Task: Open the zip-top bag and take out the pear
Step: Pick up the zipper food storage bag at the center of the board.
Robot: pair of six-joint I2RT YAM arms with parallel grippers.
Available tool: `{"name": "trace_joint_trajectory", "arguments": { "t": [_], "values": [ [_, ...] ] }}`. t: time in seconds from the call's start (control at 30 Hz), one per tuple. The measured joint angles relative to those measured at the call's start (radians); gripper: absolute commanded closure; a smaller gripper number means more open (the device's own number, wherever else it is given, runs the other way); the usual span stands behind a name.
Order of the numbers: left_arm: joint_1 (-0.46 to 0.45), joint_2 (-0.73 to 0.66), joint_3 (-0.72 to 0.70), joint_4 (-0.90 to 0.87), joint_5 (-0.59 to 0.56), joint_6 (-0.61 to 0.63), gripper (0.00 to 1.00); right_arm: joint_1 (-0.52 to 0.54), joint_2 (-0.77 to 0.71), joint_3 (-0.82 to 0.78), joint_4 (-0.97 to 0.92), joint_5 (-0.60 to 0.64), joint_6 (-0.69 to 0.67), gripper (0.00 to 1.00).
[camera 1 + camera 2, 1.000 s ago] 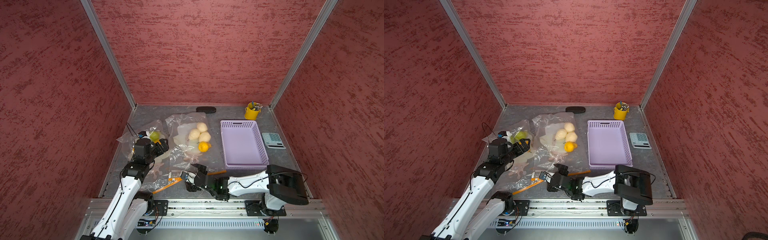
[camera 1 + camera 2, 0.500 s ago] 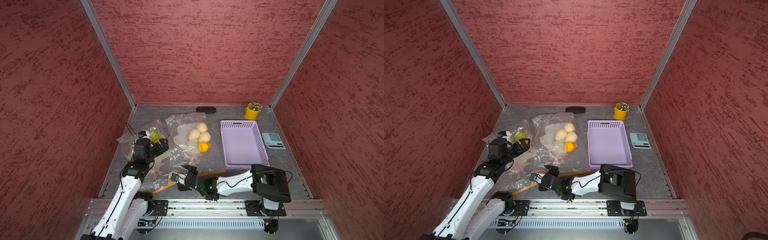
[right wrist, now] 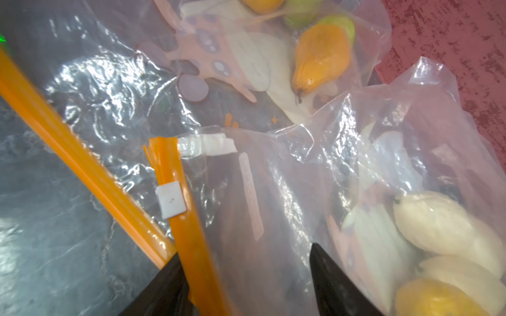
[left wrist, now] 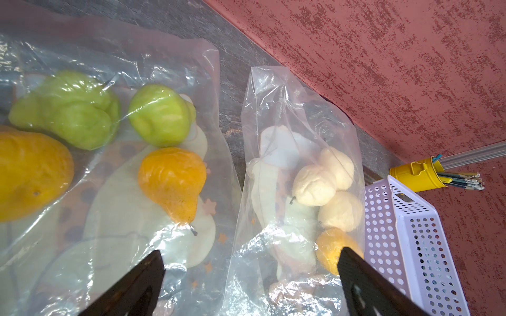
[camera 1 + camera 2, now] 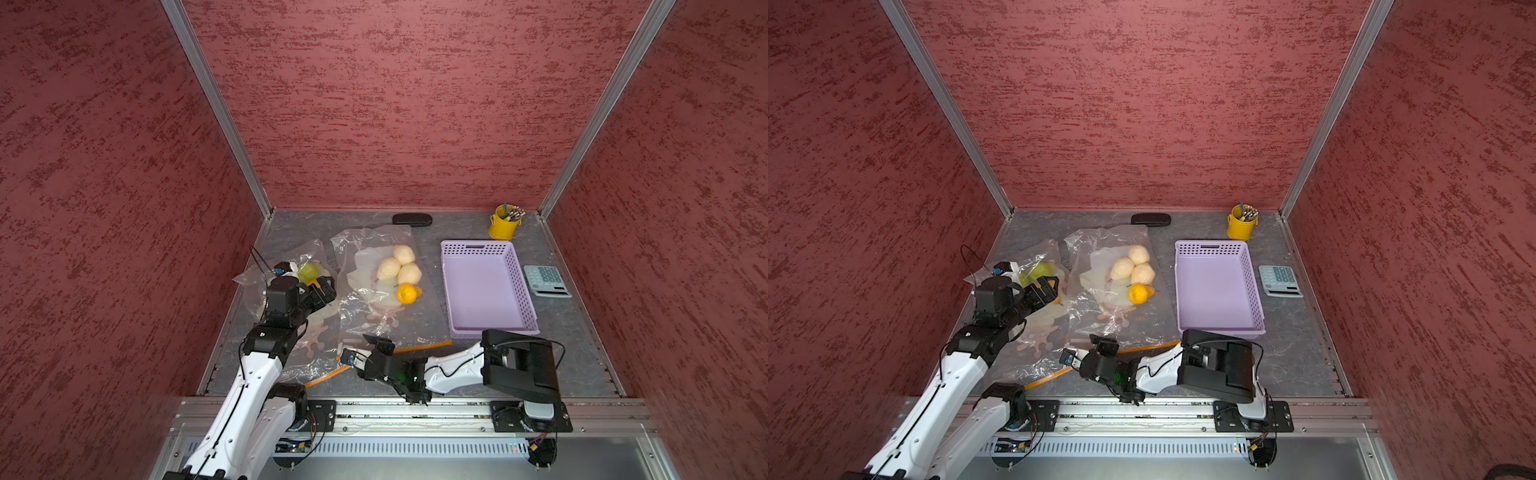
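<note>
Two clear zip-top bags lie side by side. The left bag (image 5: 286, 266) holds green pears (image 4: 158, 117) and an orange pear (image 4: 172, 180). The middle bag (image 5: 374, 249) holds pale pears (image 5: 399, 266) and a yellow one (image 5: 406, 293). My left gripper (image 5: 322, 289) (image 4: 251, 251) hangs open over the left bag with nothing between its fingers. My right gripper (image 5: 361, 347) (image 3: 246, 251) is at the near end of the middle bag, its jaws apart. That bag's orange zip strip (image 3: 175, 175) with its white slider (image 3: 171, 199) runs between the jaws, against one finger.
A purple basket (image 5: 486, 249) stands right of the bags, with a calculator (image 5: 546, 280) beyond it. A yellow cup of pencils (image 5: 503, 224) and a black case (image 5: 411, 219) sit by the back wall. The left bag's orange zip strip (image 5: 328, 376) lies near the front edge.
My right arm has swung left along the front to the zip end of the middle bag, and its jaws have narrowed. The left arm has not moved.
</note>
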Motion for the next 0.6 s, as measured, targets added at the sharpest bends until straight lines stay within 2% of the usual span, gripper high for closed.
{"name": "trace_joint_trajectory", "arguments": {
  "t": [0.1, 0.27, 0.43, 0.6],
  "values": [
    [0.0, -0.009, 0.0, 0.006, 0.0, 0.004, 0.0, -0.006, 0.001, 0.003, 0.034, 0.035, -0.01, 0.51],
    [0.0, -0.017, -0.005, 0.033, 0.005, 0.007, 0.0, -0.015, -0.026, 0.0, 0.053, 0.06, -0.026, 0.69],
    [-0.02, -0.006, -0.008, 0.098, 0.022, 0.015, 0.0, -0.048, -0.098, -0.009, 0.028, 0.055, -0.025, 0.98],
    [-0.03, 0.012, -0.008, 0.222, 0.131, 0.022, 0.0, -0.108, -0.21, -0.049, -0.017, 0.038, -0.025, 1.0]
  ]
}}
